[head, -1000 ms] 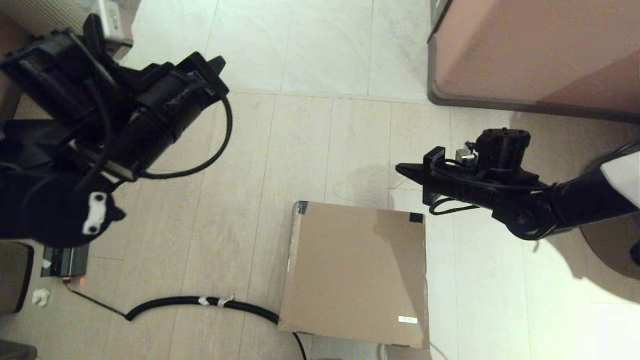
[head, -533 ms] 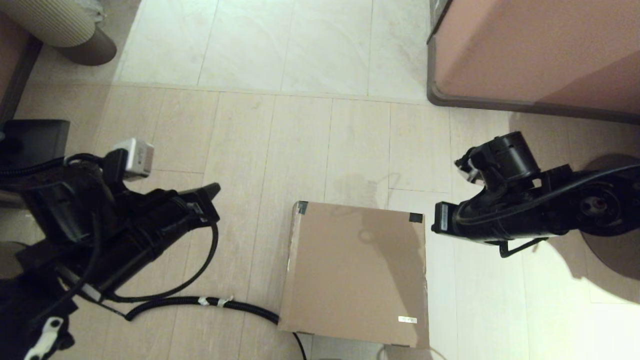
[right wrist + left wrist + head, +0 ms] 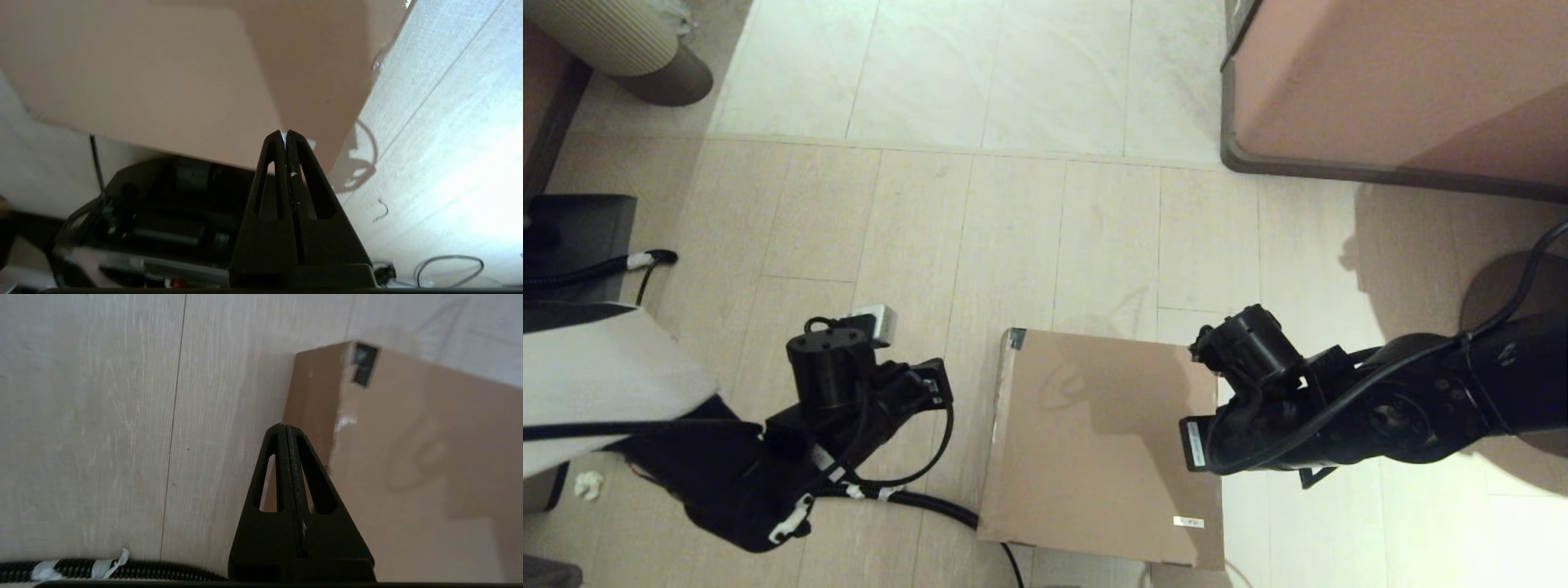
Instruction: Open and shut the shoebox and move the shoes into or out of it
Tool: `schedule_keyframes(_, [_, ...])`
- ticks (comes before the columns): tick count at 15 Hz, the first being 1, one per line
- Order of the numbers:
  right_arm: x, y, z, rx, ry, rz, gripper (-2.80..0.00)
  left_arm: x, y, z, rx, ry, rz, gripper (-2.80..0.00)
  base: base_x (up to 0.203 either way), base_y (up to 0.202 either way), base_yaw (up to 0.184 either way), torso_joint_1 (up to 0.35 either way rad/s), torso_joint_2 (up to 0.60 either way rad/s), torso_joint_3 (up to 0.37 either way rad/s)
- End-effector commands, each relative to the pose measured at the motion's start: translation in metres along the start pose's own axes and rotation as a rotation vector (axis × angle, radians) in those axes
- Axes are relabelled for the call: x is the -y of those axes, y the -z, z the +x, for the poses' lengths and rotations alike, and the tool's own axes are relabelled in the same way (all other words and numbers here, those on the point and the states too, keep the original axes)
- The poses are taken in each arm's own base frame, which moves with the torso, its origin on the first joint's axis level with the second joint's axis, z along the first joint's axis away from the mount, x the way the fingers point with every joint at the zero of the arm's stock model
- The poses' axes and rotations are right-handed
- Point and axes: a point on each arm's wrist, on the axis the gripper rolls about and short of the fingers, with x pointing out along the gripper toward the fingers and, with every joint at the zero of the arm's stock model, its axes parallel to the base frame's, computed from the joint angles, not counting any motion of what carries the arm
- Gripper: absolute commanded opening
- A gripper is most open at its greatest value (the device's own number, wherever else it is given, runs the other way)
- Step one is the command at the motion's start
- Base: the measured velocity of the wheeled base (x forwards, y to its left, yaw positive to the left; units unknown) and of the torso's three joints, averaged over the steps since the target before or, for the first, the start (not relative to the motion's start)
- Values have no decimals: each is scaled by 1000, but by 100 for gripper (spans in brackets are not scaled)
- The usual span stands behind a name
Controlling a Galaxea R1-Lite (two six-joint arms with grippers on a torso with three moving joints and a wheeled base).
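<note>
The shoebox [image 3: 1103,445] is seen lying on the floor [image 3: 1013,229], lid down flat & closed, w/ black tape [image 3: 1015,338] on its far left corner and a small white label [image 3: 1188,522] near its near right corner. The shoes can't be seen anywhere; whether they're inside can't be told.

The left gripper [image 3: 285,428] is held well up, just beside the box's left side near the far corner, its tip pointed toward the box. In the left wrist view both fingers [image 3: 271,465] are pressed flat together, nothing between them. Contact w/ the cardboard can't be confirmed from these views.

The right gripper [image 3: 284,134] is positioned over the box's right edge, approx. midway along it in the head view, where the arm's black body [image 3: 1258,408] overlaps the lid. In the right wrist view the fingers are likewise closed tight on each other, nothing grasped; the tip is lined up w/ the box corner bearing the white label [image 3: 308,143].

A black corrugated cable [image 3: 907,496] is laid across the floor up to the box's near left corner. A big pinkish-brown cabinet [image 3: 1396,82] is seen at far right, well apart from the box.
</note>
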Motion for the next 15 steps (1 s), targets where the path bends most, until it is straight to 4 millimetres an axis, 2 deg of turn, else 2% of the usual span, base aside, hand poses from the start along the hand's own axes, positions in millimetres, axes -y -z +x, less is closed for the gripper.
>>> schedule_keyframes(1, [6, 10, 12, -16, 21, 1, -280, -1, 33, 20, -77, -8, 11, -280, 0, 0, 0, 0, 0, 0])
schedule_keyframes(4, [45, 6, -3, 25, 92, 82, -280, 7, 54, 39, -105, 10, 22, -280, 0, 0, 0, 0, 0, 0])
schedule_keyframes(7, [86, -3, 12, 56, 177, 129, -280, 13, 55, 49, -86, 22, 23, -280, 0, 0, 0, 0, 0, 0])
schedule_keyframes(9, [100, -7, 24, 64, 205, 112, -280, 6, 53, 53, -79, -11, 22, -280, 0, 0, 0, 0, 0, 0])
schedule_keyframes(12, [121, -9, 37, 50, 251, 129, -280, -2, 61, 69, -75, -44, 26, -280, 0, 0, 0, 0, 0, 0])
schedule_keyframes(15, [127, 1, 64, 45, 258, 122, -280, -1, 73, 90, -65, -40, 48, -280, 0, 0, 0, 0, 0, 0])
